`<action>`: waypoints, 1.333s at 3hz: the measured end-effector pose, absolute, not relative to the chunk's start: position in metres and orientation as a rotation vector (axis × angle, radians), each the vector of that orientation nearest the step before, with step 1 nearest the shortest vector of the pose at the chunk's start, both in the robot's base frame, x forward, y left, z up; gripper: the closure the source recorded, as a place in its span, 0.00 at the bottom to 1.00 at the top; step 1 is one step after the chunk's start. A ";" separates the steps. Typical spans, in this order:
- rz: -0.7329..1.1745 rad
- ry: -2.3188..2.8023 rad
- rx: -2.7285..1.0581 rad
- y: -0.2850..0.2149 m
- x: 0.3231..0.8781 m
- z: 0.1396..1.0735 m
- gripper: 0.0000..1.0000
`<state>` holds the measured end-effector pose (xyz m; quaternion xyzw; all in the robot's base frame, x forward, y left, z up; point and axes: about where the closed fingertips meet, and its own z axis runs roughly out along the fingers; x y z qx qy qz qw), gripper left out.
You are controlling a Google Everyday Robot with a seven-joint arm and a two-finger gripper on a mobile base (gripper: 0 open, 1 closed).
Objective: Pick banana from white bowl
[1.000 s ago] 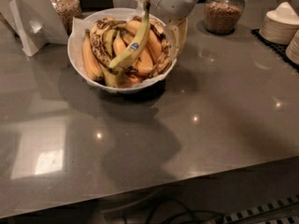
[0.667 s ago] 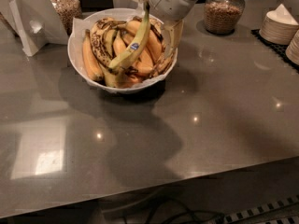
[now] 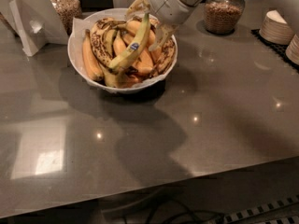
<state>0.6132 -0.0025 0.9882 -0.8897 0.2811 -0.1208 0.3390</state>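
Note:
The white bowl (image 3: 75, 55) stands at the back left of the grey counter, full of bananas. Most are orange-yellow and some are heavily brown-spotted. The banana (image 3: 131, 50), yellow-green with a small blue sticker, lies tilted across the pile, its upper end raised toward the back right. My gripper (image 3: 149, 23) comes down from the top edge over the bowl's back right side. Its pale fingers (image 3: 160, 35) stand on either side of the banana's raised upper end and are not yet shut on it. The banana's lower end still rests among the other bananas.
A glass jar of grains (image 3: 223, 12) stands behind the bowl at the right, another jar (image 3: 65, 6) at the back left. A white folded holder (image 3: 28, 22) is at the far left. Stacked white dishes (image 3: 279, 27) sit at the right edge.

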 end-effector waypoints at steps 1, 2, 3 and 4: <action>-0.285 0.740 -2.316 -0.003 0.617 0.977 0.36; -0.242 0.735 -2.318 0.001 0.620 0.964 0.36; -0.207 0.719 -2.319 0.006 0.625 0.954 0.38; -0.184 0.701 -2.318 0.013 0.630 0.945 0.40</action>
